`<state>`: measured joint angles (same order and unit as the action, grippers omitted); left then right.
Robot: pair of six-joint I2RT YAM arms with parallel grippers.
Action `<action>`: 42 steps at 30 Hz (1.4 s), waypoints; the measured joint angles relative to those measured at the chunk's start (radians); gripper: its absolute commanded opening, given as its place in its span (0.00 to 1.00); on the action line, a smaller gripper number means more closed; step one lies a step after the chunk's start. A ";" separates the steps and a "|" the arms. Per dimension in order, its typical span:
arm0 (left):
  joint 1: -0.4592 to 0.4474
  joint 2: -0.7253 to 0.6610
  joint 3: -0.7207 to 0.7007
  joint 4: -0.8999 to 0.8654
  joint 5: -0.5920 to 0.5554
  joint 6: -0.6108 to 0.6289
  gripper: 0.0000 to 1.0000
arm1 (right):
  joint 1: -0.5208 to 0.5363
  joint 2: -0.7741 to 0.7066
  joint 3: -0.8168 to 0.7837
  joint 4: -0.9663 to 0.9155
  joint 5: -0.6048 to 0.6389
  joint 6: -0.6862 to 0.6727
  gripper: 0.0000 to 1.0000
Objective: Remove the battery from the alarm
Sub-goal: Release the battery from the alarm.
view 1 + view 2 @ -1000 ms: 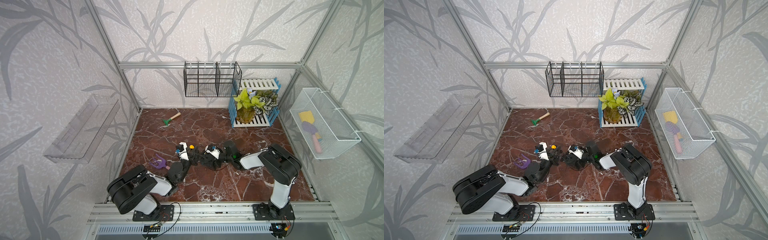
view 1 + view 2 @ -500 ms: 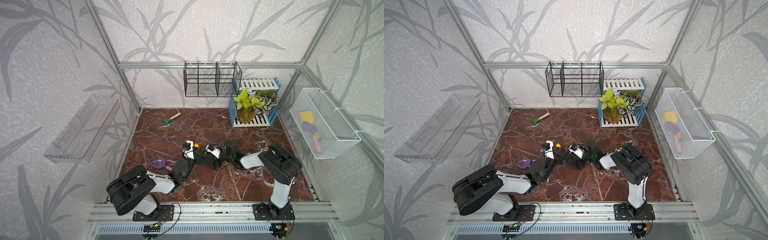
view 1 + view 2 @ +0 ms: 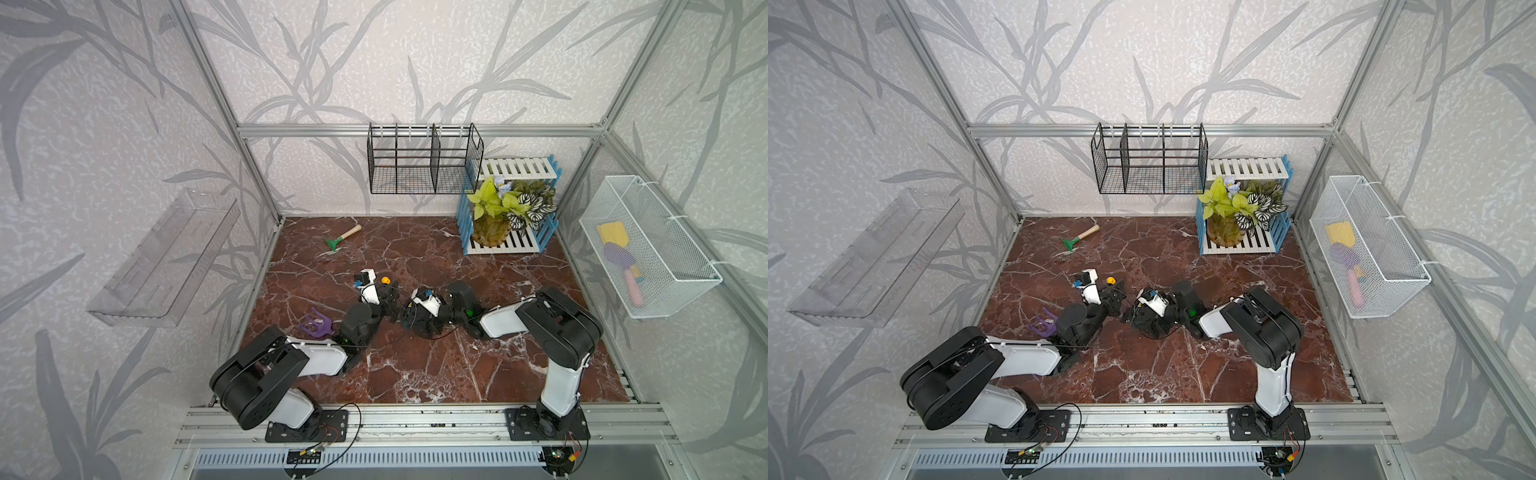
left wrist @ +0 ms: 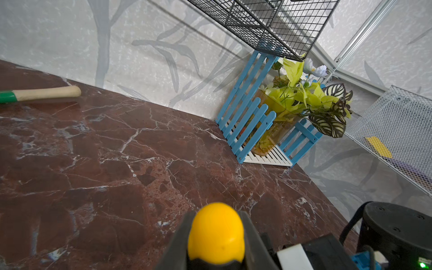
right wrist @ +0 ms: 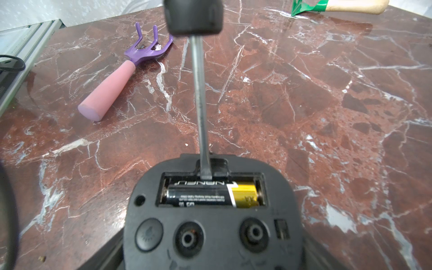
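Red-brown marble makes up the table (image 5: pixel 304 93), with grey leaf-print walls all around. Low over the middle of it, the right end effector (image 5: pixel 210 254) has its jaws spread wide and holds the alarm (image 5: pixel 210 224) between them, dark back facing up. The slot in that back is open, and the battery (image 5: pixel 201 194) lies inside it on its side, black with a yellow end. So the battery sits just in front of the right end effector, inside the thing it holds. The left end effector (image 4: pixel 216 216) is closed most of the way on the screwdriver (image 5: pixel 198 93); the yellow end of the handle shows between its fingers (image 4: pixel 180 236). The metal tip of the screwdriver pokes into the small notch at the edge of the slot, right beside the battery. Farther off on the table lie a purple fork with a pink handle (image 5: pixel 112 86) and a green tool with a wooden handle (image 3: pixel 343 237). By the back wall a plant (image 3: pixel 505 208) stands on a blue and white rack (image 3: pixel 515 168), beside a black wire basket (image 3: pixel 424 162).
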<state>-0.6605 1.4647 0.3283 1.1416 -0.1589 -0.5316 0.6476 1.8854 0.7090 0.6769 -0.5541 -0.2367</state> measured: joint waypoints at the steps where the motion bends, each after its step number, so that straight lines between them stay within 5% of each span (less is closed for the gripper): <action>1: 0.005 0.000 0.000 -0.004 0.005 -0.012 0.00 | 0.000 0.000 0.000 0.001 0.000 0.001 0.65; 10: 0.020 0.000 -0.018 0.026 0.023 -0.045 0.00 | 0.000 0.005 0.000 0.008 -0.001 0.003 0.62; 26: -0.149 0.053 0.053 0.040 -0.103 0.336 0.00 | -0.002 0.008 0.000 0.006 0.005 0.002 0.62; 36: -0.029 0.042 -0.005 0.083 -0.019 0.039 0.00 | -0.002 0.012 0.006 0.006 0.004 -0.001 0.61; 42: -0.006 0.045 -0.023 0.112 0.010 -0.011 0.00 | -0.002 0.013 0.014 -0.008 0.004 -0.003 0.61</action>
<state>-0.6662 1.5097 0.3054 1.2533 -0.1493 -0.5426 0.6460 1.8980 0.7231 0.6689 -0.5503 -0.2394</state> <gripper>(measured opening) 0.275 0.899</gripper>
